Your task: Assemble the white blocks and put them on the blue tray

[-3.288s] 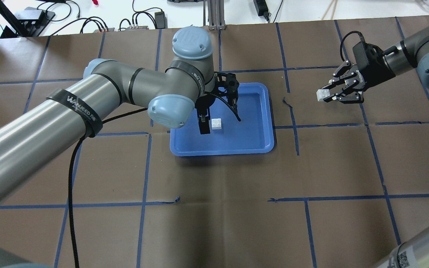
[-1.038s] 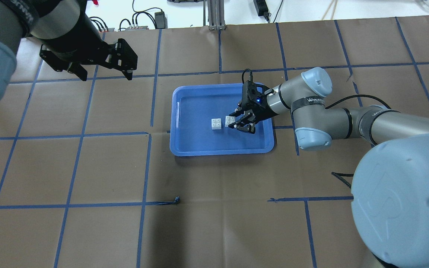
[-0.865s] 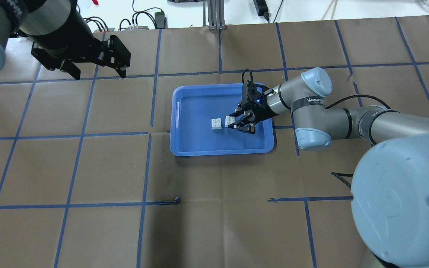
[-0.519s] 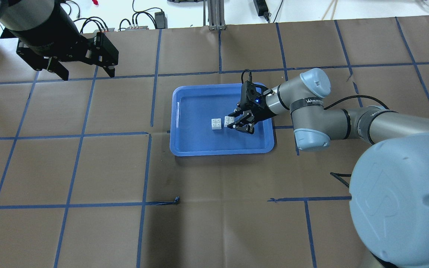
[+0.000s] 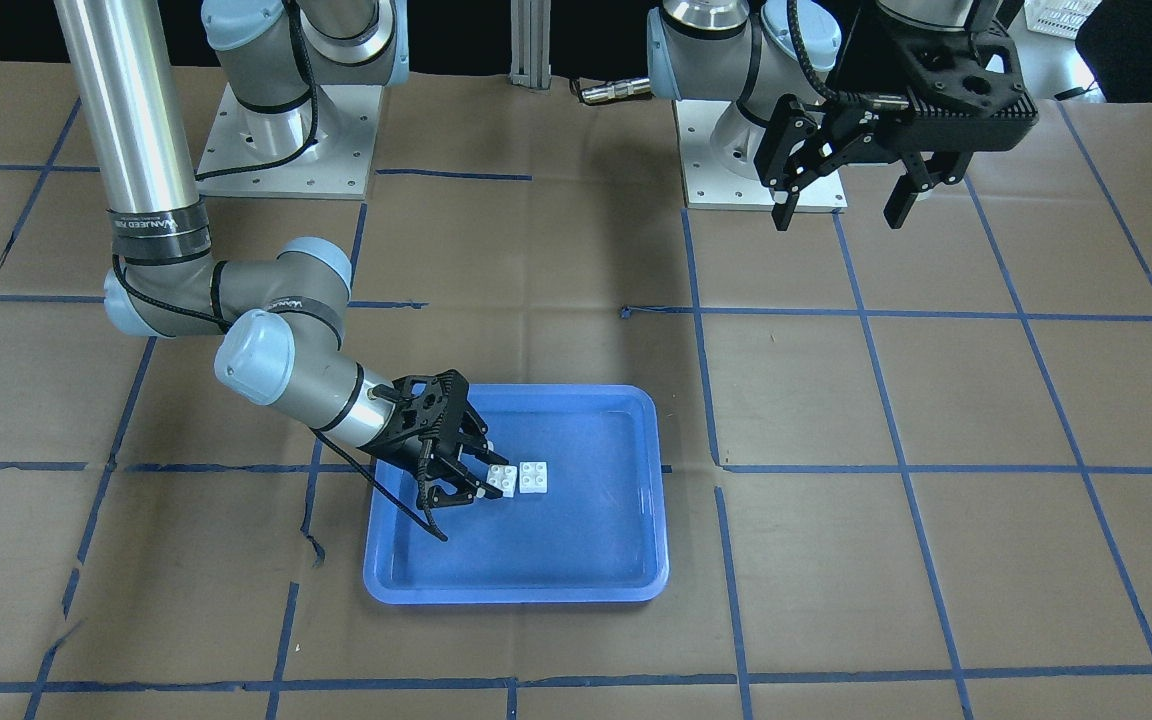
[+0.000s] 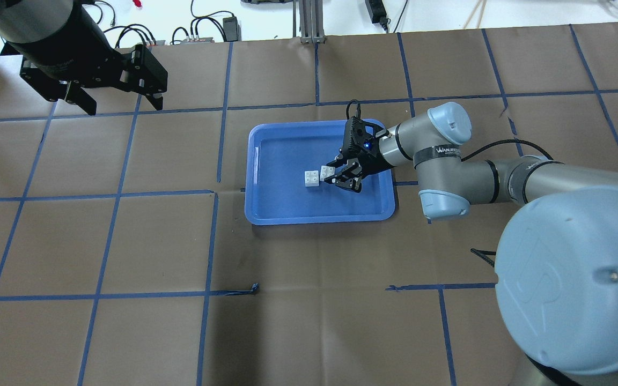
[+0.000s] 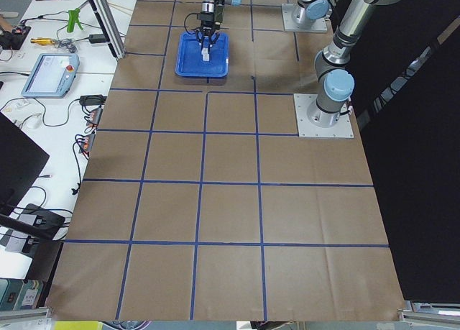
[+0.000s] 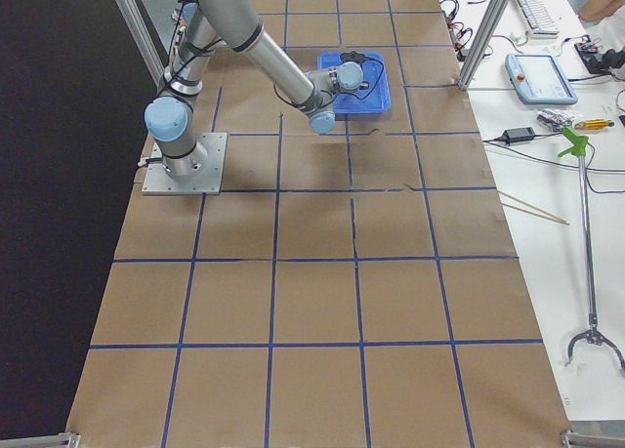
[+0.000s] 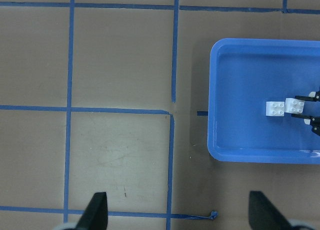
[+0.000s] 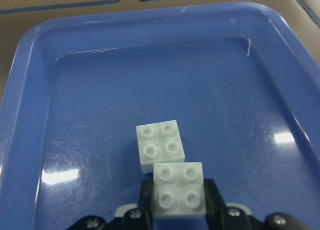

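Over blue tray — right fingers pinch block.

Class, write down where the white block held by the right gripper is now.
In the overhead view, the held white block is in the right gripper over the middle of the blue tray, immediately right of the other white block.

We see a blue tray lying flat, rim up, with rounded corners and a faintly scuffed floor. One white block rests studs up near its middle. The second white block, also studs up, is pinched in the right gripper, just beside the first one's corner.
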Motion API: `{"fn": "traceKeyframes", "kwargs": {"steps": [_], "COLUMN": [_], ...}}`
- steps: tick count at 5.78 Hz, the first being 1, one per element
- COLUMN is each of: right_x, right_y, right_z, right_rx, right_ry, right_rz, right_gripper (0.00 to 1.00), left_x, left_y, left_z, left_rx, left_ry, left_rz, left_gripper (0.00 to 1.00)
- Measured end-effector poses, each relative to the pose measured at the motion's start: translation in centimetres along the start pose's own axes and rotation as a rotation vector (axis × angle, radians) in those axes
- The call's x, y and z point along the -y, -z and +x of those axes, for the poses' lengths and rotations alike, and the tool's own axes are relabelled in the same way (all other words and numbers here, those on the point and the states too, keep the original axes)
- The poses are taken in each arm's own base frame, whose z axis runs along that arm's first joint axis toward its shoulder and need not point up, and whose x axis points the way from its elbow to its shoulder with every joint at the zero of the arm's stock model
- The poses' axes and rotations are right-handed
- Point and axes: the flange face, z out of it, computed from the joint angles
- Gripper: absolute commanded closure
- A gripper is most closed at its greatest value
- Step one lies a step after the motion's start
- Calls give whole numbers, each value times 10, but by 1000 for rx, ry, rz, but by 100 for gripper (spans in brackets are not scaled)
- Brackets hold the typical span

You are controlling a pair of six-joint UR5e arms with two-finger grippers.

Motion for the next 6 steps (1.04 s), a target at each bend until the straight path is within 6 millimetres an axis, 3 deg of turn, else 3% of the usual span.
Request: {"fn": "traceKeyframes", "kwargs": {"steps": [6], "right_x": [9], "right_y": [-12], "right_z": [-10], "right_rx": [22], "right_ry": [19], "right_rz": [-10], "right_gripper": [67], "left_x": [5], "left_y": [1], "left_z": [-12], "left_rx": [-2], "left_ry": [19], "left_rz": [4], "left_gripper": [1]}}
